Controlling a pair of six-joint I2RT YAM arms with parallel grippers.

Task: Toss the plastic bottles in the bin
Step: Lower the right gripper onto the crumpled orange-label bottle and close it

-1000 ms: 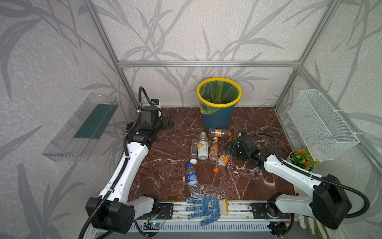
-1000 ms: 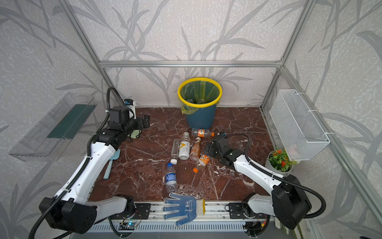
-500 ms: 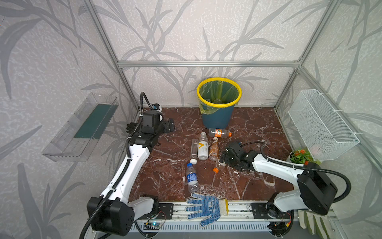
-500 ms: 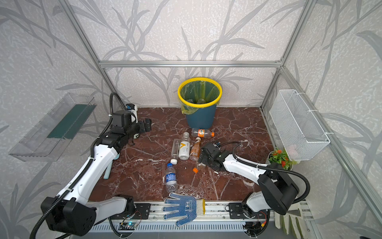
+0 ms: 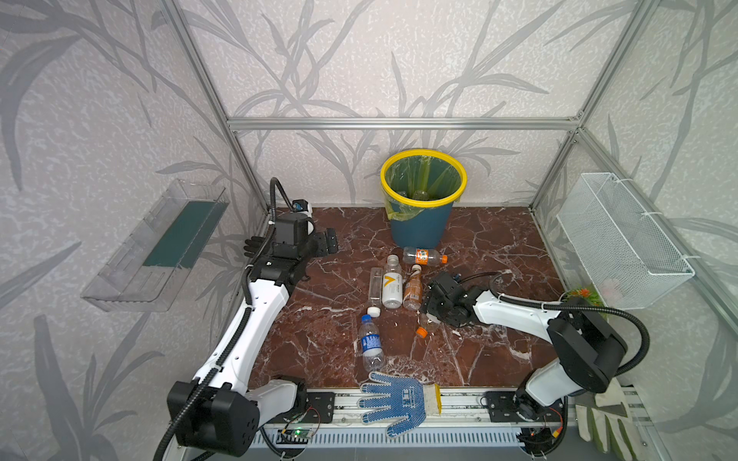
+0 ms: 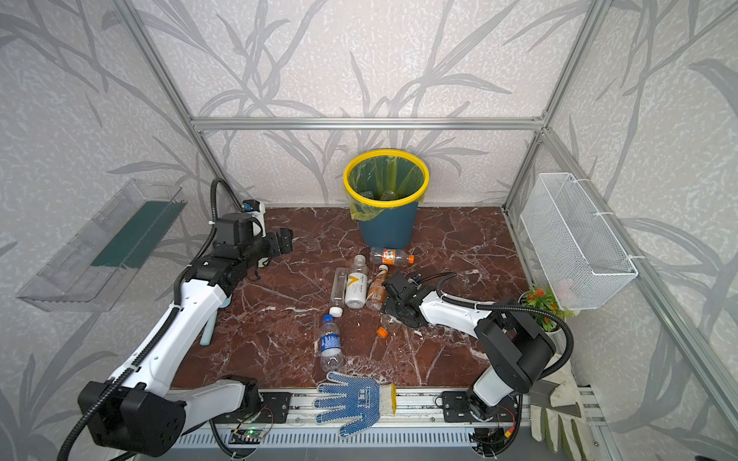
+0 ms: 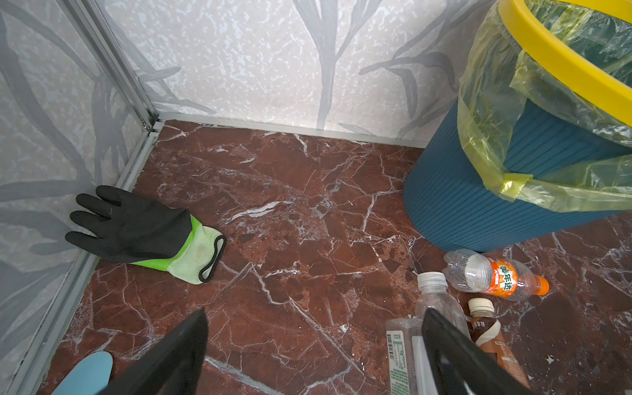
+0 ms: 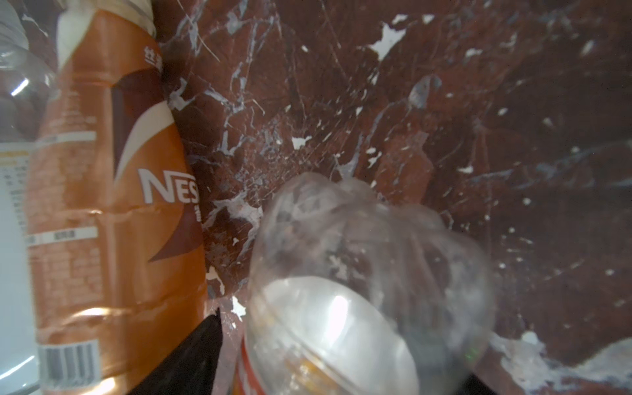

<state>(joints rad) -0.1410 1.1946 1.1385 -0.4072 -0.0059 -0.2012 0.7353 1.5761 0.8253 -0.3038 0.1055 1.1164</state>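
The bin [image 5: 419, 227] [image 6: 385, 229] stands at the back, blue with a yellow rim and liner, with bottles in its bottom. Several plastic bottles lie in front of it: an orange-label one [image 5: 423, 255], a white-label one [image 5: 392, 281], a square clear one [image 5: 375, 281], a brown one [image 5: 413, 287] [image 8: 113, 191] and a blue-label one [image 5: 370, 343]. My right gripper [image 5: 429, 309] [image 8: 342, 359] is low over a clear orange-capped bottle [image 5: 425, 322] [image 8: 359, 273], its jaws around it; a thin gap shows at one finger. My left gripper [image 5: 327, 243] [image 7: 314, 318] hangs open and empty at the back left.
A black-and-green glove [image 7: 136, 229] lies by the left wall. A blue dotted glove [image 5: 393, 401] rests on the front rail and a pale glove [image 5: 603, 419] at the front right. A wire basket [image 5: 623, 239], potted plant [image 5: 583, 293] and clear wall tray [image 5: 159, 243] line the sides.
My right gripper has come left and down onto the orange-capped bottle, and its jaws have narrowed around it. The left gripper has barely moved.
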